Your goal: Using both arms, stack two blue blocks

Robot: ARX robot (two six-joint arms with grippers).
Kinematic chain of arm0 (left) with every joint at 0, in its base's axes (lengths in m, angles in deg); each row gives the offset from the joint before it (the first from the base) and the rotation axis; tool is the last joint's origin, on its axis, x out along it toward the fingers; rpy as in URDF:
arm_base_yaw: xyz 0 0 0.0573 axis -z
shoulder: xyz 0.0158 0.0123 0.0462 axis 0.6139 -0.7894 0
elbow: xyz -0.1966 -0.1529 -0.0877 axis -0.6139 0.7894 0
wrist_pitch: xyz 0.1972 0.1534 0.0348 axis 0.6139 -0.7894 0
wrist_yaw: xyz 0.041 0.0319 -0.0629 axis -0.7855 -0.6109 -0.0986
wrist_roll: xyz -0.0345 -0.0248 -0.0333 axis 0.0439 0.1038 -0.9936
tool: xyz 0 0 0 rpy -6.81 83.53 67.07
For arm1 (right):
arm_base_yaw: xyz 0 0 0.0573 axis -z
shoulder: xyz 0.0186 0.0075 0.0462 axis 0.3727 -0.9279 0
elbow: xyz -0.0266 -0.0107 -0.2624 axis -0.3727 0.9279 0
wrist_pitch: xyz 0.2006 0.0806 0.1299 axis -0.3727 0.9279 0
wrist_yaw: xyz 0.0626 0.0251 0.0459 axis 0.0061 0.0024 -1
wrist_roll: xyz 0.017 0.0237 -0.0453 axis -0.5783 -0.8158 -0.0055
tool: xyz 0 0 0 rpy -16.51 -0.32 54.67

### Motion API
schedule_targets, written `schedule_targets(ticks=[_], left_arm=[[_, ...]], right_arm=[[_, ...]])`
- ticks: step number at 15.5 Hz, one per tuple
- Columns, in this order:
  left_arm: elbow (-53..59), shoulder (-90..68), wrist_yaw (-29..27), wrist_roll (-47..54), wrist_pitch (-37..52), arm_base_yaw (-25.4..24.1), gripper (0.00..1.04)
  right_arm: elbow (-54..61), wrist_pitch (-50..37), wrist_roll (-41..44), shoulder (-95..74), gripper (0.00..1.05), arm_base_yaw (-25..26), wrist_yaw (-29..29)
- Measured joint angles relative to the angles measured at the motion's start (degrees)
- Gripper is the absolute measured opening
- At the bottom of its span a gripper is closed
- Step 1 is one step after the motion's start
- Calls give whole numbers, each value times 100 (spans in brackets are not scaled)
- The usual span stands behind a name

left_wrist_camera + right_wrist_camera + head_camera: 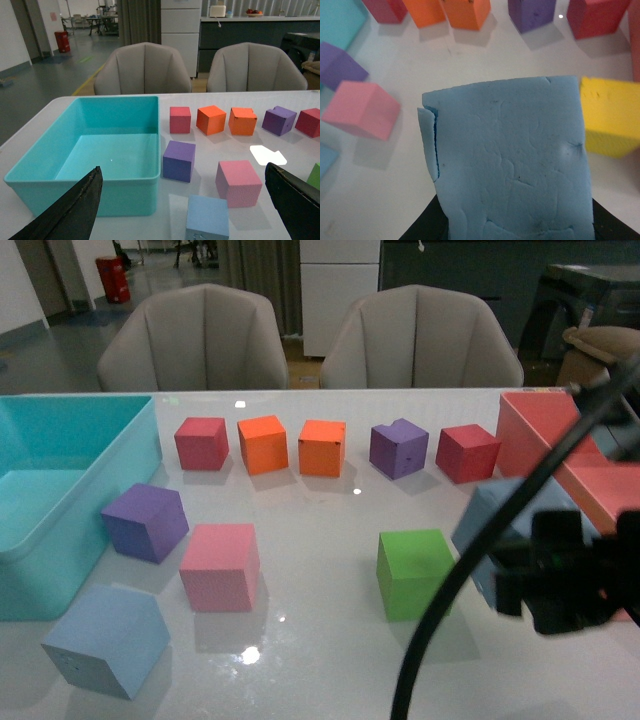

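Note:
The steel-blue block [487, 528] hangs a little above the table at the right, and my right gripper [520, 575] is shut on it. In the right wrist view this block [510, 155] fills most of the picture, with black fingers [427, 225] showing at its lower corners. The paler blue block [108, 638] lies on the table at the near left, in front of the turquoise bin. My left gripper [182, 209] is open, raised on the near side of that paler block [207, 216], which shows low between the two fingers [70, 210]. The left arm is out of the front view.
The turquoise bin [140, 455] stands at the left. A purple cube [145, 522], a pink cube [220, 566] and a green cube [413, 572] lie mid-table. Red, orange and purple cubes line the back. A salmon tray [540, 430] sits right; a yellow block [612, 115] lies beside the held block.

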Motion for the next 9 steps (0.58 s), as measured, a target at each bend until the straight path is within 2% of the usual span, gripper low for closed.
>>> schedule_targets(ticks=[5, 9], left_arm=[[0, 2, -2, 0, -2, 0, 98], [0, 0, 0, 0, 0, -2, 98]], right_arm=[[-2439, 769, -199, -1648, 41, -413, 125], [-4656, 1700, -352, -3209, 41, -525, 166]])
